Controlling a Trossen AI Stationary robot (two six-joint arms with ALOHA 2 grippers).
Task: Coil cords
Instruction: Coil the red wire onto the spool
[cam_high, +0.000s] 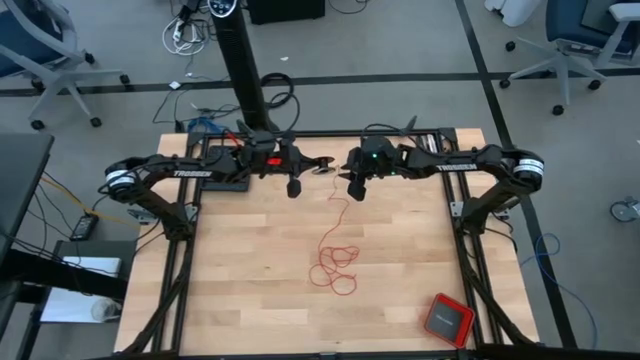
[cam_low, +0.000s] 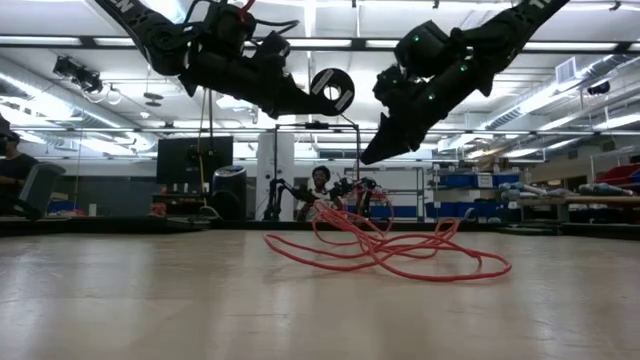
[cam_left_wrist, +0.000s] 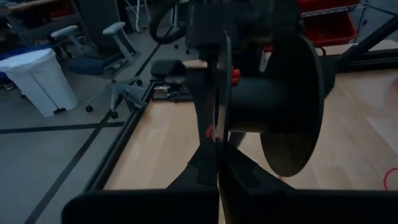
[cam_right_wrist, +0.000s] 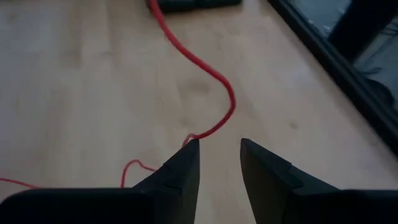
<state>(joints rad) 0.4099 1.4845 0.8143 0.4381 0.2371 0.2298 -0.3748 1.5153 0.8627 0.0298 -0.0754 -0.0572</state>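
A thin red cord (cam_high: 335, 262) lies in loose loops on the wooden table (cam_high: 230, 290). One strand (cam_high: 337, 205) runs from the loops toward the far edge, and the loops also show in the low view (cam_low: 390, 250). My left gripper (cam_high: 318, 168) is high above the table at the far middle, shut on a black spool (cam_low: 332, 90). My right gripper (cam_high: 356, 187) hangs open just to the right of it, above the strand (cam_right_wrist: 211, 68), with its fingers tilted down and clear of the cord. My left gripper pinches the rim of one of the spool's thin flanges (cam_left_wrist: 219, 146) between its two fingers (cam_left_wrist: 202, 168). The fingers come level from the table's left. The spool is lifted clear of the table, and its other flange (cam_left_wrist: 292, 106) is free.
A red square box with a dark top (cam_high: 447, 319) sits near the table's front right corner. A black post (cam_high: 245, 75) and cables stand beyond the far edge. Bare wood lies left and right of the loops.
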